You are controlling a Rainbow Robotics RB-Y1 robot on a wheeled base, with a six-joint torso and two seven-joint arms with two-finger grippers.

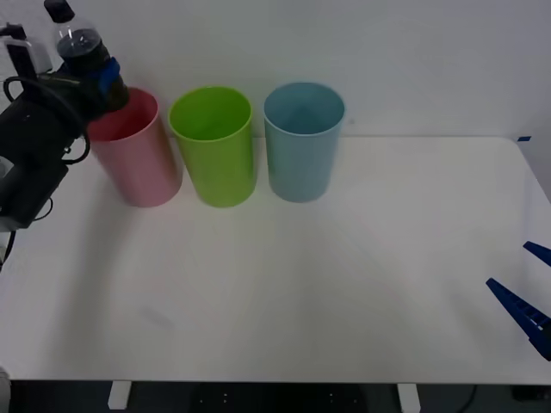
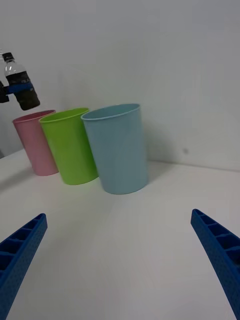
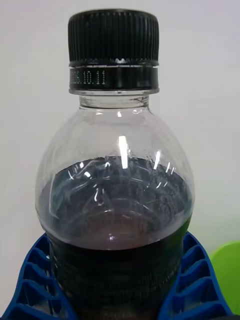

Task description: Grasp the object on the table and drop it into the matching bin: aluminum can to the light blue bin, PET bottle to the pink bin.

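Blue fingers (image 3: 35, 280) of the left gripper (image 1: 102, 79) are clamped around the PET bottle (image 1: 79, 41), held up over the pink bin (image 1: 136, 159). Right gripper (image 2: 120, 260) sits wide open near the table (image 1: 344, 284) edge.

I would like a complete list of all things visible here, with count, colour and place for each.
PET bottle: one, clear with black cap, held above the pink bin's rim.
pink bin: one, pink, leftmost of the row.
green bin: one, lime green, middle.
light blue bin: one, pale blue, right of the row.
table: one, white, under the bins.
left gripper: blue fingers, shut on the bottle.
right gripper: blue fingers, open, near the table's right edge.
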